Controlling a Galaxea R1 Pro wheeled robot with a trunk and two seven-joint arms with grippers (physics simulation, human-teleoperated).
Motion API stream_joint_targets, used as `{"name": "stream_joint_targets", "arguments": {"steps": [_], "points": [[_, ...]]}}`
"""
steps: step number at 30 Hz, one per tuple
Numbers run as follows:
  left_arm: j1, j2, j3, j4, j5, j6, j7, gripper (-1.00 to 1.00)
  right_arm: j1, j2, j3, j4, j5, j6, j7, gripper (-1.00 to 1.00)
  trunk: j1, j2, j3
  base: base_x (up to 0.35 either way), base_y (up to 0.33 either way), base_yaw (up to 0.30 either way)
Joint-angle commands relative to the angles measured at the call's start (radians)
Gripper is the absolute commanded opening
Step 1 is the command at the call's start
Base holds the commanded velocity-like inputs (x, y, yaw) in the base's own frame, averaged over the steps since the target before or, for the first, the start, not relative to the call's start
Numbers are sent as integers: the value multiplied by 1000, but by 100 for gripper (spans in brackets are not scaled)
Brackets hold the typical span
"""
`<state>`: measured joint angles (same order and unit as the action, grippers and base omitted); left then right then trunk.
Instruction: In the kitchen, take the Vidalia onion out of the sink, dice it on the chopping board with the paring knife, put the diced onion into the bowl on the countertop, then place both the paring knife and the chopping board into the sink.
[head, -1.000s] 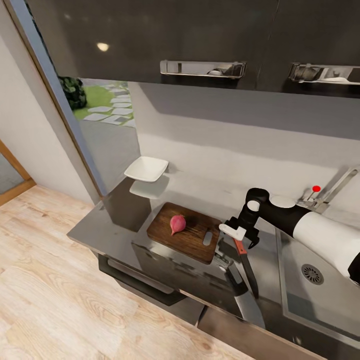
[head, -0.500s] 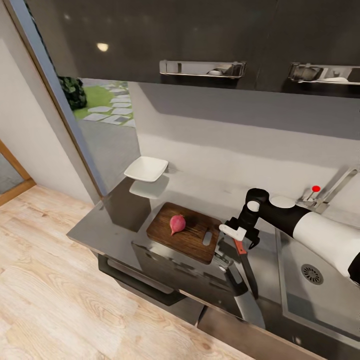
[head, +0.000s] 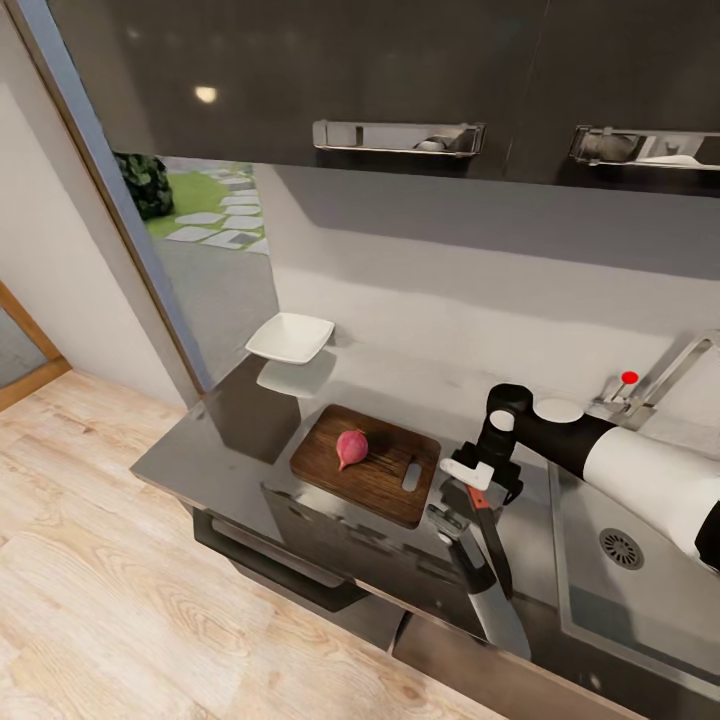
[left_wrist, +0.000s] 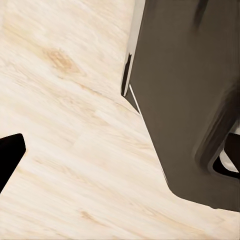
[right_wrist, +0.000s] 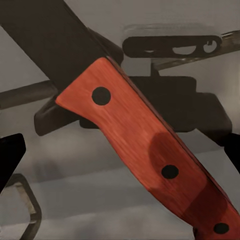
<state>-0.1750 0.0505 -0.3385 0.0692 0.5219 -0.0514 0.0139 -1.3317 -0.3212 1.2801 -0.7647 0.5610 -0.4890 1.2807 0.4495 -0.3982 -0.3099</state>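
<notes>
Head view: right gripper (head: 478, 478) has lowered slightly onto the paring knife (head: 493, 533) on the countertop (head: 190, 455); grasp looks imminent. Vidalia onion (head: 352, 447) rests on chopping board (head: 368, 463).

Right wrist view: red handle fills the frame; whether the jaws have closed cannot be told.

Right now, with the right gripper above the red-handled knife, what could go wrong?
1. The right gripper may pinch the red-handled paring knife off-centre, so it could twist.
2. The small pinkish-red onion lies loose on the dark-brown wooden chopping board; a bump could roll it.
</notes>
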Motion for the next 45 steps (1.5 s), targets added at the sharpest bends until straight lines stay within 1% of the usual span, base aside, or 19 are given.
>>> {"name": "stream_joint_targets", "arguments": {"steps": [1,26,27,45], "points": [[-1,-1,-8,4,6,-5,0,100,-1,-1,3,-2,3,-4,-2,100,1,-2,-2,0,0,0],[-1,-1,-8,3,6,-5,0,100,-1,-1,2,-1,2,-3,-4,100,1,-2,-2,0,0,0],[-1,-1,-8,3,6,-5,0,100,-1,-1,2,-1,2,-3,-4,-100,1,-2,-2,0,0,0],[-1,-2,-8,3,6,-5,0,100,-1,0,5,0,2,-3,-7,-100,1,-2,-2,0,0,0]]}}
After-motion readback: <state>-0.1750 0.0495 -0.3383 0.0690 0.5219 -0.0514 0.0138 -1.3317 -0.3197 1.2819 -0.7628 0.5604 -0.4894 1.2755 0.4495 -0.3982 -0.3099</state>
